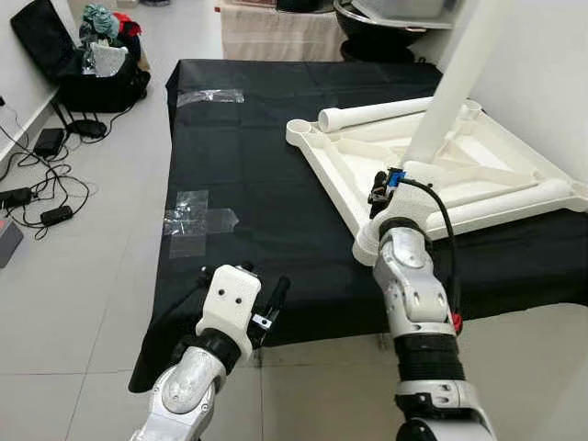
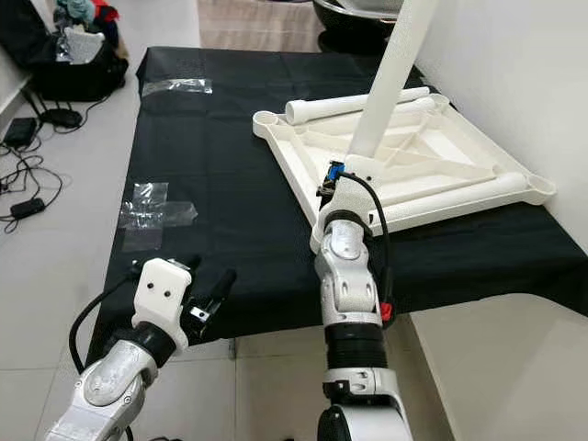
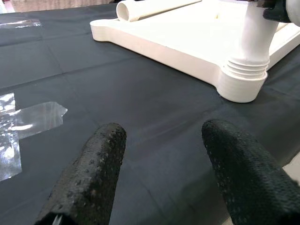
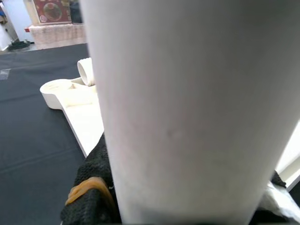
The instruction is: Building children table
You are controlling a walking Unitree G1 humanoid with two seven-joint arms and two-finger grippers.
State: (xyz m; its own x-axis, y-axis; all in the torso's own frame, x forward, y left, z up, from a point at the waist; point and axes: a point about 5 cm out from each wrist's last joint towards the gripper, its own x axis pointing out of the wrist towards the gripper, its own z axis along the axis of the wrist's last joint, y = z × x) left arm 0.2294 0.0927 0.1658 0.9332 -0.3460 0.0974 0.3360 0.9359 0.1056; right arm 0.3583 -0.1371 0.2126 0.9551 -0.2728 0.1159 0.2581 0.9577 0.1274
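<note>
A white plastic tabletop [image 1: 349, 179] lies upside down on the black cloth-covered table [image 1: 257, 156]. One white leg [image 1: 452, 87] stands upright in the tabletop's near corner socket [image 3: 241, 84]. My right gripper [image 1: 384, 186] is shut around this leg just above the socket; a black finger [image 4: 93, 187] presses against the leg in the right wrist view. Two more white legs lie on the tabletop, one along its far edge [image 1: 377, 115] and one along its near edge [image 1: 510, 202]. My left gripper [image 3: 166, 132] hovers open over the cloth near the table's front edge, holding nothing.
Patches of clear tape [image 1: 193, 220] stick to the cloth, with another strip [image 1: 211, 95] farther back. On the floor to the left are a black bag with clothes [image 1: 92, 64] and cables with adapters [image 1: 41, 188]. A white wall [image 1: 551, 73] rises at the right.
</note>
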